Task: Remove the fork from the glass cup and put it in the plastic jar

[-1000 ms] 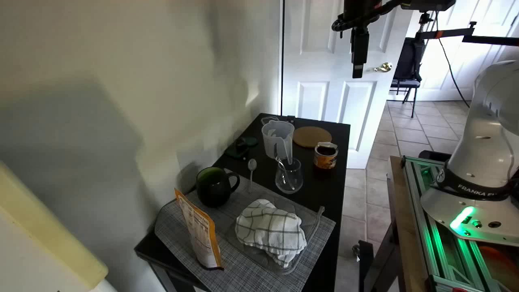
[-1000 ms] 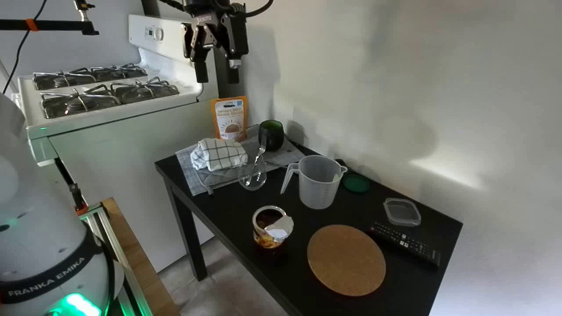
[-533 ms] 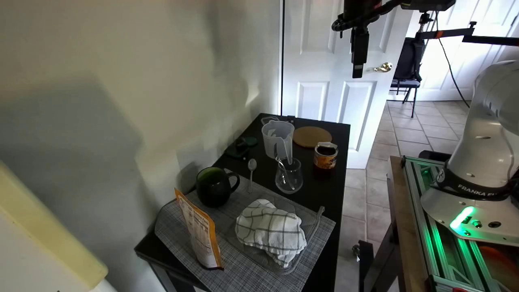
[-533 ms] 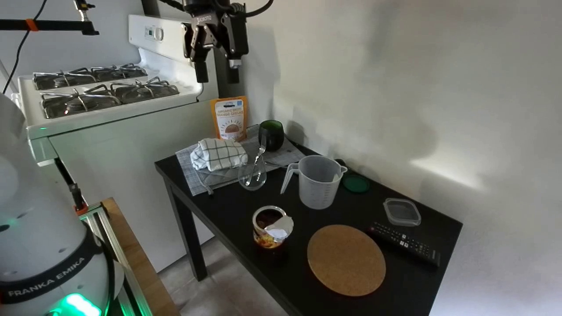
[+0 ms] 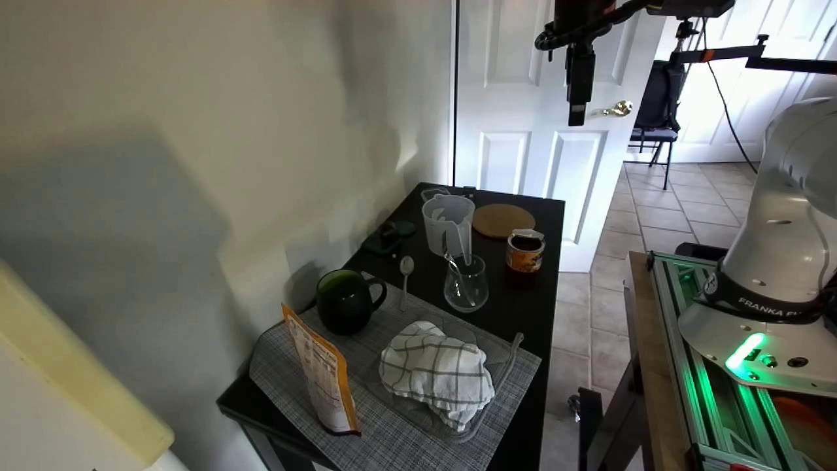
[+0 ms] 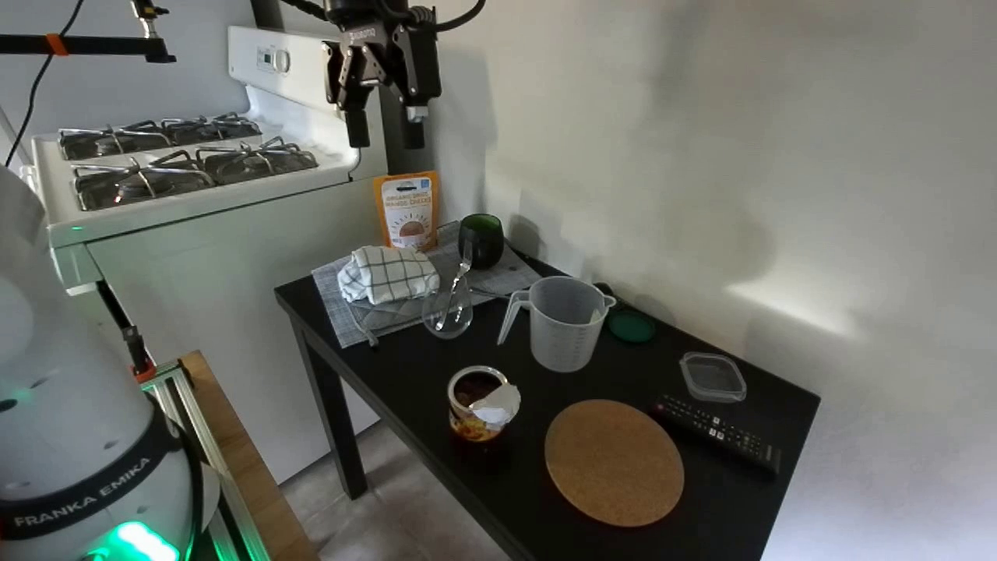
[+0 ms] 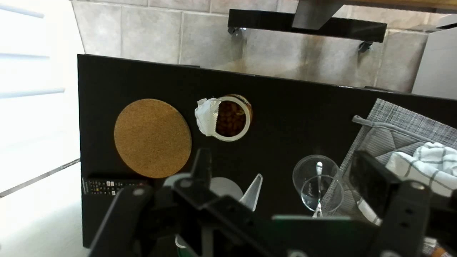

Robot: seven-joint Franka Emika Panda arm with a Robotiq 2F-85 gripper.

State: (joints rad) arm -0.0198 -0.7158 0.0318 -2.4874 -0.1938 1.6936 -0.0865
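A black table (image 6: pixel 420 366) stands along a pale wall (image 6: pixel 662 156), with a grey mat (image 5: pixel 399 445) lying on one end. The fork (image 7: pixel 319 189) leans inside the glass cup (image 5: pixel 480 284), and its upper end stands out above the rim. The plastic jar (image 6: pixel 557 343), which has a handle, stands upright near this cup. The gripper (image 6: pixel 385 131) hangs well above the table, and its jaws are released, standing wide apart.

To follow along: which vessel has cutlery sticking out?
The clear drinking glass, with a slender silvery fork; the dark round mug, cloudy plastic jar and orange can show none.
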